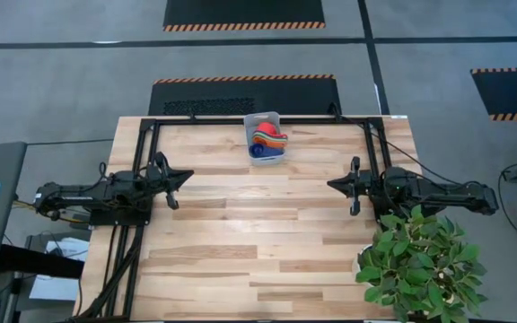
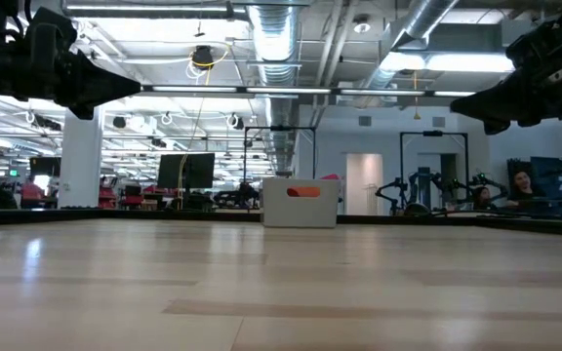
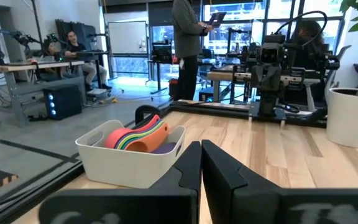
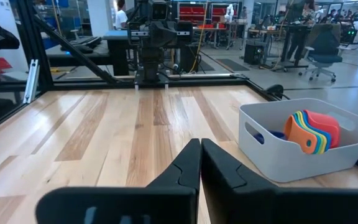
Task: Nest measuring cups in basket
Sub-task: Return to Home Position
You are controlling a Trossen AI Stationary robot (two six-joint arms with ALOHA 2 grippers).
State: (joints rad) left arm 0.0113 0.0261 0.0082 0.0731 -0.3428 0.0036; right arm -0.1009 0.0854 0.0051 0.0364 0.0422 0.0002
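From above, the measuring cups [image 1: 268, 140] sat nested inside the basket [image 1: 263, 115] at the worktop's [image 1: 258, 233] far edge, so only homing seemed left. Low view: basket far and central, both arms aloft. Wrist views: left fingers [image 3: 188, 167] and right fingers [image 4: 189, 163] clenched on nothing, well apart from the basket.

No text, label, brand, number or sign can be read in any view. The whiteboard [image 3: 127, 37] in the far room is too small to make out any writing.
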